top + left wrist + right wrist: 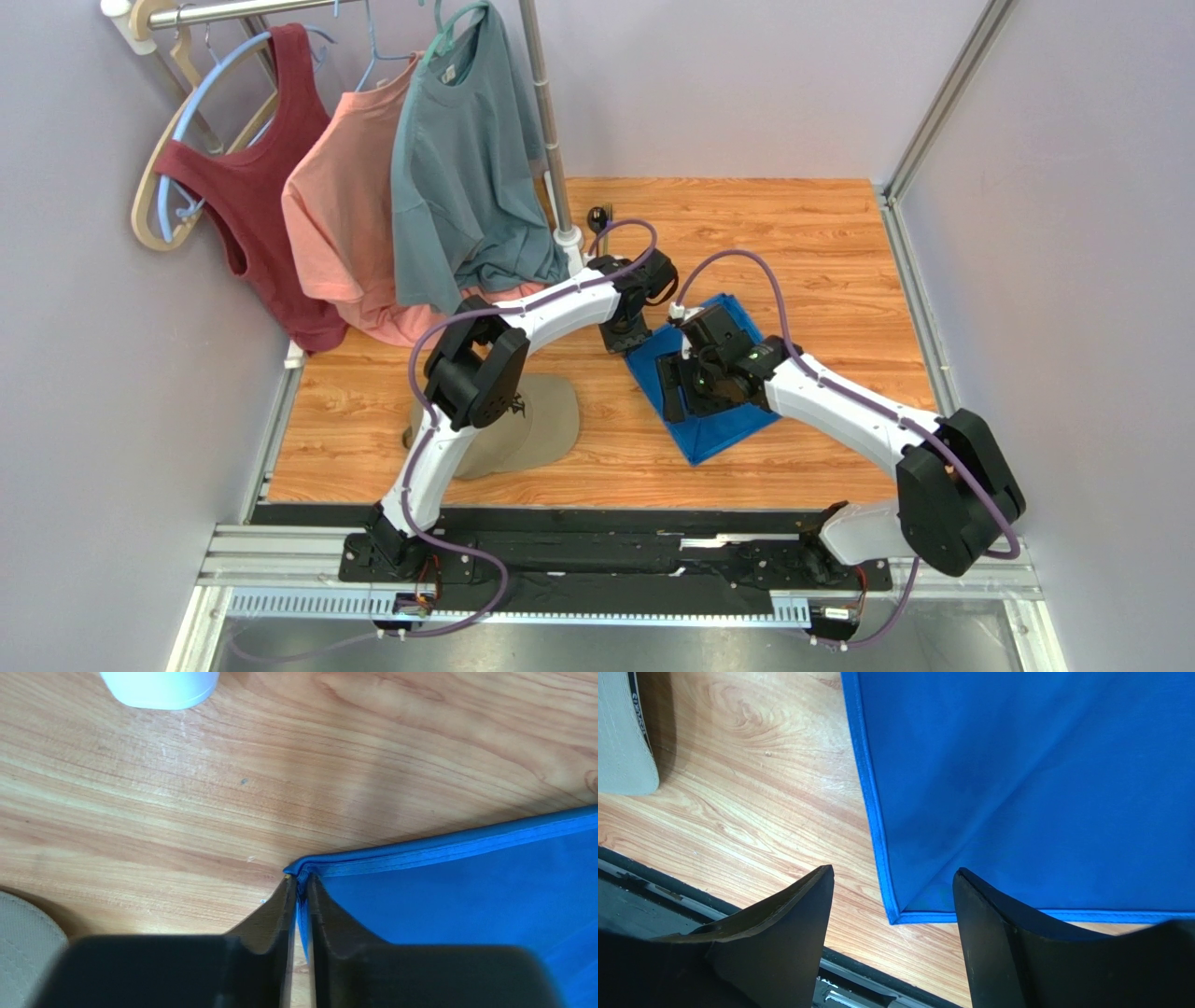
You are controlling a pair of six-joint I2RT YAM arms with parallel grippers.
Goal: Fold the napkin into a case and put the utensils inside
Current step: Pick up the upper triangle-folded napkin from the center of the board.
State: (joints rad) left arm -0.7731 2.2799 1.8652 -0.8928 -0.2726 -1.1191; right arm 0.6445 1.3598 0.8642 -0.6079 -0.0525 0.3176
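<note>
Centre-right in the top view, the left pincer [300,883] is pinching one corner of the flat napkin [718,431], likely to lift a fold, while the right pincer [892,873] is hovering wide over another.

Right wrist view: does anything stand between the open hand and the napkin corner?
Nothing visible does. The right hand is open, with a corner of the napkin framed between its fingers. Only table wood lies beside it, and the tan cap sits off to the side.

Left pincer [300,882] pinched tight, right pincer [892,875] spread wide.
</note>
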